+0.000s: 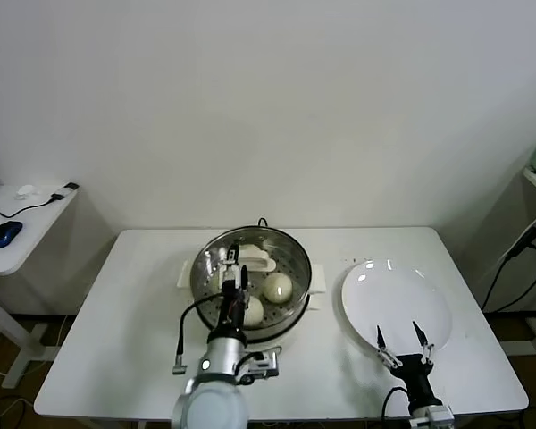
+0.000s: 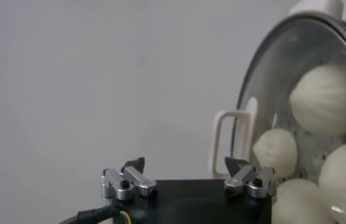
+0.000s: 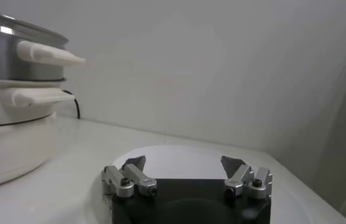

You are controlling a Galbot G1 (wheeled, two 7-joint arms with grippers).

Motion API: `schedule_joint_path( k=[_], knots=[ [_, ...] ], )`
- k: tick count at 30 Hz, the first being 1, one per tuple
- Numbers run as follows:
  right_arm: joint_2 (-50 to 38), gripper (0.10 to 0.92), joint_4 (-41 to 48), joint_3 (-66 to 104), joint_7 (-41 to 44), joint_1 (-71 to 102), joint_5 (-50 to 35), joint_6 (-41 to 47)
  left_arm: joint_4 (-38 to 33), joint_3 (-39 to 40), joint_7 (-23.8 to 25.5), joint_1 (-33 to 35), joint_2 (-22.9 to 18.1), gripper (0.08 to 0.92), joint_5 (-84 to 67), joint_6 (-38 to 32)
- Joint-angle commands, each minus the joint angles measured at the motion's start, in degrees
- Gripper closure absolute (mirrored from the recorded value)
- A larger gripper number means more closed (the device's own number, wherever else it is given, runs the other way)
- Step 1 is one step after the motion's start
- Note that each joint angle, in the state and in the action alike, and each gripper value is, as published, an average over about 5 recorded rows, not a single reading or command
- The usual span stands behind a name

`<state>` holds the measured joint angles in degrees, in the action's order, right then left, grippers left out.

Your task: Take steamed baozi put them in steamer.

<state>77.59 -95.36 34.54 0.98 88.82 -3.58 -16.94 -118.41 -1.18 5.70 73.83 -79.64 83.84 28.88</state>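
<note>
You were at the release step: your left gripper [image 1: 235,279] hung spread and empty over the steamer [image 1: 295,259], where four steamed baozi [image 2: 328,100] sat, the plate [image 1: 397,304] lay bare beside your spread, idle right gripper [image 1: 402,338], so I judged withdrawing came next.

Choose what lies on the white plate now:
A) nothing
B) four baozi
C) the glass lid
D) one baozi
A: the white plate is bare in the head view, and the baozi sit inside the steamer.
</note>
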Motion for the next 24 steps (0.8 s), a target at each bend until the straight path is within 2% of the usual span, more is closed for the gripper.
schedule_joint_path(
  k=[1,6,11,15,18,21,24],
  knots=[
    [-0.1,0.203,-0.2,0.1,-1.2,0.2,-2.1,-1.9,-2.0,0.7,-0.6,0.5,0.7,0.177,-1.2,0.6],
    [-0.2,0.203,-0.4,0.9,-1.8,0.3,-3.4,-3.4,-5.7,-4.1,-7.9,4.2,1.4,0.177,-15.9,-10.6],
    [-0.5,0.203,-0.9,0.9,-1.7,0.2,-5.6,-4.0,-8.3,-14.3,-13.0,7.1,1.0,0.177,-41.1,-21.6],
    [-0.9,0.203,-1.2,0.7,-1.1,0.3,-6.6,-3.9,-8.6,-27.4,-13.2,10.4,0.4,0.177,-64.4,-28.2],
    [-1.0,0.203,-1.4,0.4,-0.9,0.4,-7.6,-3.9,-7.0,-36.9,-13.0,12.8,2.1,0.177,-80.9,-29.6],
    [-0.9,0.203,-1.7,0.1,-0.9,0.5,-8.3,-3.7,-4.6,-43.2,-12.4,15.3,4.8,0.177,-92.6,-30.0],
    [-0.8,0.203,-1.8,0.0,-0.9,0.6,-8.5,-3.8,-2.2,-45.4,-11.4,17.5,6.6,0.177,-100.3,-30.2]
  ],
)
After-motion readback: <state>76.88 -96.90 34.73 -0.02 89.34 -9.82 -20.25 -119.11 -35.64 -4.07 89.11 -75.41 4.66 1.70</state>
